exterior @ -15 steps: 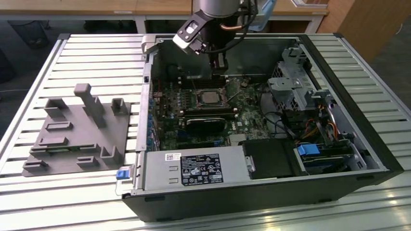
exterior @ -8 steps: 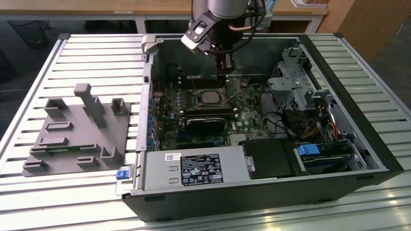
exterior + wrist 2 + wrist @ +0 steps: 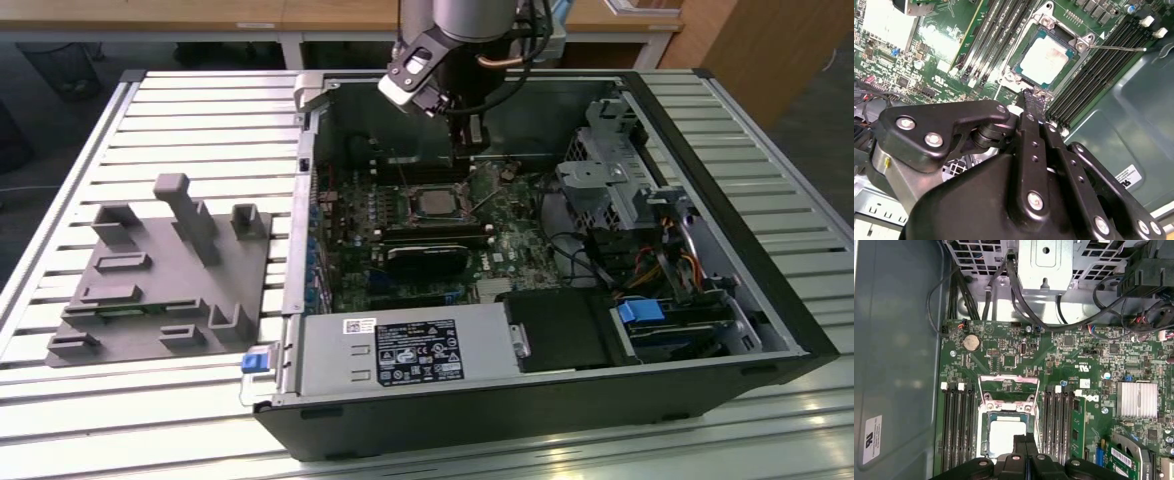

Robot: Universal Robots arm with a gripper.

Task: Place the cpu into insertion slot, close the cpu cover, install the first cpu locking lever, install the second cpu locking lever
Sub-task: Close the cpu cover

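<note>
Tool pinched together, holding nothing; tip just beside the seated cpu.

You have a slatted metal worktop carrying the open computer case and, at the exterior view's left, a grey fixture block.

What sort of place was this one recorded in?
Probably a robotics lab or workshop: an open computer case lies on a slatted metal table, the gripper reaching into it, a grey parts fixture alongside.
</note>
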